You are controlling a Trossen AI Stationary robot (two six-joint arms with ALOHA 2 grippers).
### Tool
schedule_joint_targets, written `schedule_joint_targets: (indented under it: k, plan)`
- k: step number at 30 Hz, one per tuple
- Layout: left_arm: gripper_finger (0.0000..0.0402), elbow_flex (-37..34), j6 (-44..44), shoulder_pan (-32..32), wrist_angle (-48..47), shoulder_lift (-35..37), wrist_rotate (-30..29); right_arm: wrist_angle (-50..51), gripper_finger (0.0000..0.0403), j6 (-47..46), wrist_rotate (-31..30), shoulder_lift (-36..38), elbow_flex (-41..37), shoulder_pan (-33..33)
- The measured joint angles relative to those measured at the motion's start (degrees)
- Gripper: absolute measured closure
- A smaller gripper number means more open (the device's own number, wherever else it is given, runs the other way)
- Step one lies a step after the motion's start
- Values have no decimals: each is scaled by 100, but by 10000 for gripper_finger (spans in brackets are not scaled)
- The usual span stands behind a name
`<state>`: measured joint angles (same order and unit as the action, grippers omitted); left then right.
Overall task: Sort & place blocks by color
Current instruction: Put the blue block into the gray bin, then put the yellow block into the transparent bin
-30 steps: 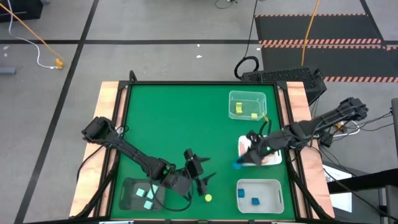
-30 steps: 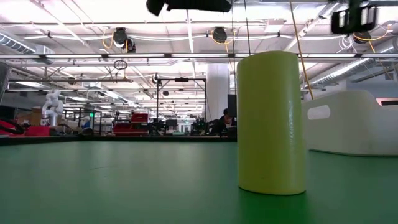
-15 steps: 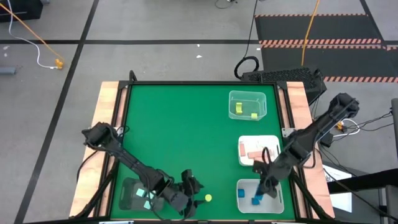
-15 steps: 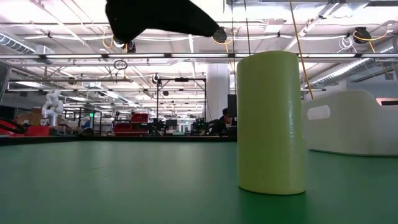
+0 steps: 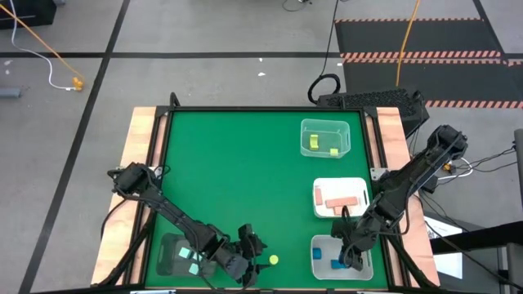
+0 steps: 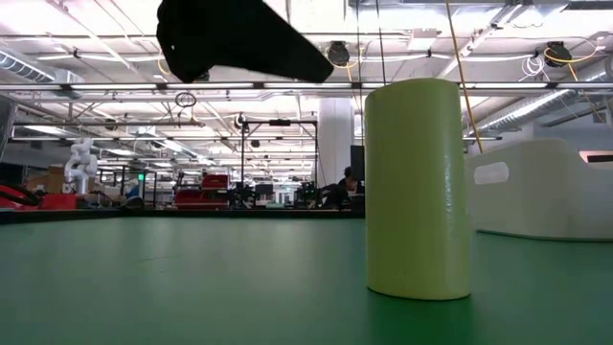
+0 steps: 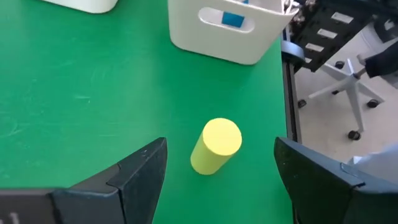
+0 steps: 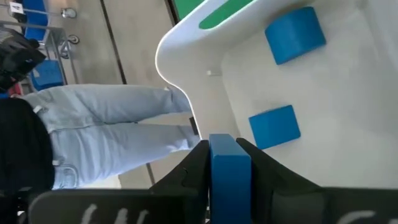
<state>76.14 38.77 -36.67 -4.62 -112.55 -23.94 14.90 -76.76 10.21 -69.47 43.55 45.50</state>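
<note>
A yellow cylinder block (image 5: 273, 260) stands upright on its flat end near the table's near edge (image 6: 419, 187). My left gripper (image 5: 248, 264) hovers open just left of it. In the left wrist view the cylinder (image 7: 214, 146) shows ahead between the spread fingers, untouched. My right gripper (image 5: 347, 258) is over the white near-right tray (image 5: 365, 242), shut on a blue block (image 8: 229, 167). Two other blue blocks (image 8: 295, 34) (image 8: 274, 127) lie on that tray's floor. My right gripper pinches the blue block (image 8: 229, 155) between its two fingers, one on each side face. The fingers are held above the white tray. The block is lifted clear, above the tray's floor (image 8: 348, 118).
A clear tray (image 5: 325, 137) with yellow blocks sits at the far right, and a white tray (image 5: 341, 184) with pink bars at mid right. A dark tray (image 5: 167, 260) with mint blocks sits at the near left. A person in jeans (image 8: 118, 137) stands beyond the table's edge.
My right gripper has carried the blue block from beside the pink-bar tray toward the near edge and down over the white tray with blue blocks. My left gripper, still open, has moved toward the near edge and come down beside the yellow cylinder, which has kept still.
</note>
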Motion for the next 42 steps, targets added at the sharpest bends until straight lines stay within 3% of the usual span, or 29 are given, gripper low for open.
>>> schedule_joint_targets:
  k: [8, 17, 24, 34, 38, 42]
  plan:
    - [105, 0, -336, -22, 75, -24, -4, -4, 292, 192, -153, 0, 0, 0]
    - [105, 0, -1139, -15, 822, -507, -9, -57, 219, 251, -124, 0, 2, 0]
    - [105, -5, -1491, 58, 733, -612, -179, -57, 212, 254, -124, 0, 2, -4]
    - [108, -7, -1310, 176, 941, -865, -136, -94, 213, 247, -122, 2, 2, -2]
    - [146, 0, -1321, 177, 1018, -933, -210, -94, 213, 257, -124, 2, 2, -4]
    - [231, 2, -1320, 201, 1269, -925, -202, -94, 215, 338, -122, 2, 2, -2]
